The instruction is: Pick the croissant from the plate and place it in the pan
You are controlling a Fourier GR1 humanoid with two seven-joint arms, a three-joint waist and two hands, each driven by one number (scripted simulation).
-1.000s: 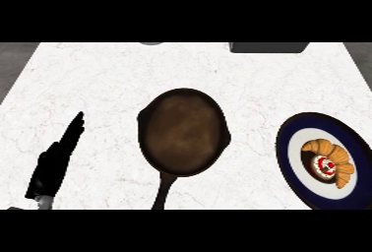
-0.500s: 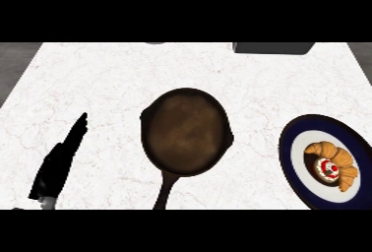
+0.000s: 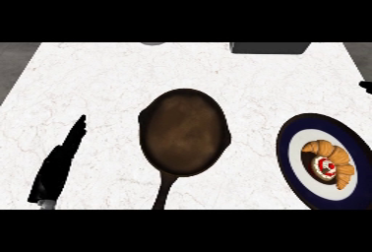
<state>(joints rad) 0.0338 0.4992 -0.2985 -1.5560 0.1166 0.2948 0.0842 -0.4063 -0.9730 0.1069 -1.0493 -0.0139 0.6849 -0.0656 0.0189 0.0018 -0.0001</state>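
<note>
**Croissant on plate, pan bare**

The white marbled counter (image 3: 109,83) is seen from above. The dark pan (image 3: 183,132) lies at centre, handle toward the lower edge. The plate (image 3: 291,147), dark-rimmed w/ a white centre, sits at right, well apart from the pan. The left hand (image 3: 62,160) is seen at lower left, fingers straight & pressed together, nothing held. The croissant (image 3: 333,158) lies on the plate, beside a small red-and-white item (image 3: 325,167). A black tip (image 3: 365,86) shows at the right edge; its state can't be told.
</note>
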